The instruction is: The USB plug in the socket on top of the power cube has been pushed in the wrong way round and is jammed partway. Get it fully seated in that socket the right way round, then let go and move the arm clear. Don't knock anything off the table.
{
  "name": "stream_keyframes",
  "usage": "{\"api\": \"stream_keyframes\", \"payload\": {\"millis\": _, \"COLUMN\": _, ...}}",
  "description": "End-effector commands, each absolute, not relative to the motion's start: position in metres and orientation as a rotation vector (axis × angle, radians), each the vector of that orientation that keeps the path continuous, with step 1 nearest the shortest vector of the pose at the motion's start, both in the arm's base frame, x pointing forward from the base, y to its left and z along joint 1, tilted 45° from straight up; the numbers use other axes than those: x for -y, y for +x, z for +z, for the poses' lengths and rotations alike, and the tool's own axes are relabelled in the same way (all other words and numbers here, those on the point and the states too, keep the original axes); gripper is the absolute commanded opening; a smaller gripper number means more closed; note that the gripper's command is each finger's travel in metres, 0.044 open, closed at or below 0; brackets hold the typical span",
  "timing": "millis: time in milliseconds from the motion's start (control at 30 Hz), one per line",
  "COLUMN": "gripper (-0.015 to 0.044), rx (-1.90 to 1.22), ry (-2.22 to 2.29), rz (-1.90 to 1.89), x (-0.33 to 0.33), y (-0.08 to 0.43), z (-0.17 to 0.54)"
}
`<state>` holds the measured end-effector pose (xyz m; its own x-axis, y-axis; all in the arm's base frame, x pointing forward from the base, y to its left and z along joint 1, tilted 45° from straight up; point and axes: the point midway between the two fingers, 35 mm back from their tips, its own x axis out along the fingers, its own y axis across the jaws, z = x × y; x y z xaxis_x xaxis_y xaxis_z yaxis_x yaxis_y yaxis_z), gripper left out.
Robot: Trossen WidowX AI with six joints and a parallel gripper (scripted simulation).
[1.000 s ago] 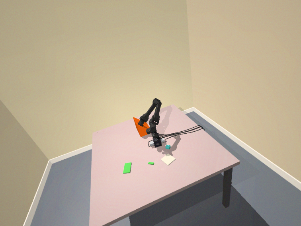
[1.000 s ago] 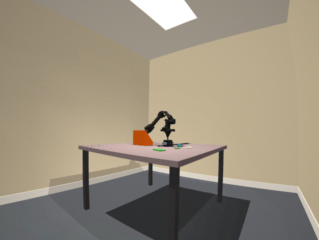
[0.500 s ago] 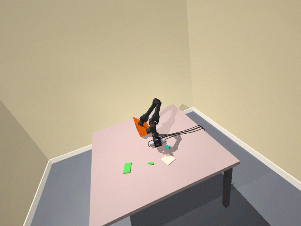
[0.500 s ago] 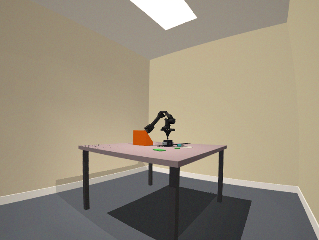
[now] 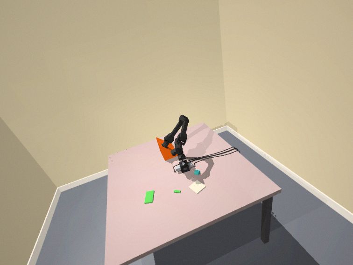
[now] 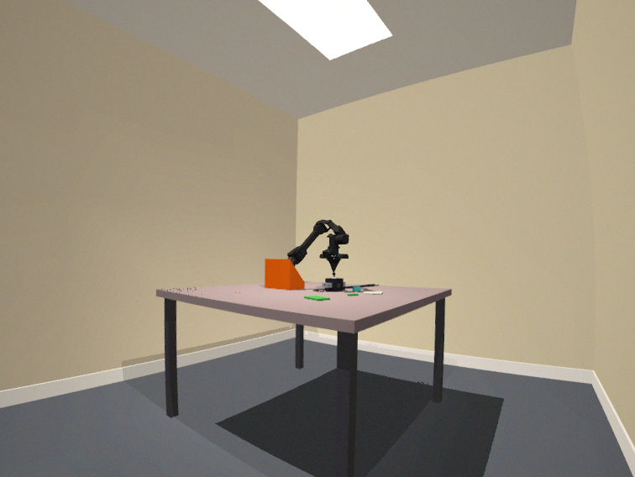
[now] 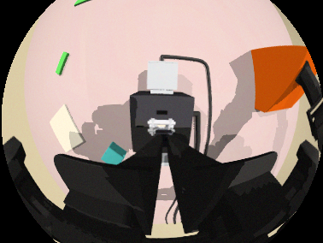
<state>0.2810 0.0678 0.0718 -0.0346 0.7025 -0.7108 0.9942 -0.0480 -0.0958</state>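
My arm and fingers: black. Table top: pale pink; legs dark. Power cube: black, plug whitish-grey. Wedge block: orange. Large tile, small tile: green. Small cube: teal. Pad: cream. Cables: black.
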Motion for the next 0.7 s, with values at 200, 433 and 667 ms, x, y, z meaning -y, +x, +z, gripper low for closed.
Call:
{"api": "stream_keyframes", "payload": {"millis": 200, "gripper": 0.0000, "rx": -1.772, "ry": 1.791, "rz": -0.848, "x": -0.0616, "y": 0.2825, "z": 0.0772}}
{"api": "stream_keyframes", "payload": {"millis": 433, "gripper": 0.0000, "rx": -1.772, "ry": 1.791, "rz": -0.849, "x": -0.0583, "y": 0.2826, "z": 0.0805}}
{"api": "stream_keyframes", "payload": {"millis": 667, "gripper": 0.0000, "rx": -1.778, "ry": 1.783, "rz": -0.835, "x": -0.0583, "y": 0.2821, "z": 0.0809}}
